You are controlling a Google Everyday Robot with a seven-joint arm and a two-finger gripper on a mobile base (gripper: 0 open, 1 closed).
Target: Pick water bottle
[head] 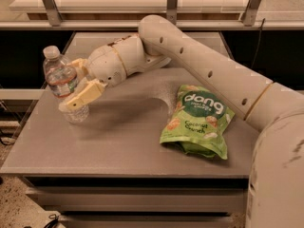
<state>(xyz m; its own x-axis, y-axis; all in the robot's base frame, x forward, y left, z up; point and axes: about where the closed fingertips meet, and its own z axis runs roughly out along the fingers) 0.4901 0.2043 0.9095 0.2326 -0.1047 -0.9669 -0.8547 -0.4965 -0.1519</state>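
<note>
Water bottle (58,80) is standing upright at the left end of the bench (118,144), white cap up, long axis vertical. You are reaching in from its right with the claw (71,83), level with the bottle's middle and lower body.

The claw is about half open and is straddling the bottle. The near finger (84,94) is crossing in front of the lower ribs and the far finger (79,65) is showing just behind the shoulder. I can't tell whether either pad is touching plastic yet.

The bottle is sitting between the fingers, so my judgement is that the coming move is a straight squeeze across its width, then a lift along its upright axis.

The bench is flat, grey and matte. Also on it is a green snack bag (197,120), lying well apart to the right under the arm (204,65). The bottle is standing near the left edge, so you are risking a tip that way if you nudge it sideways.
</note>
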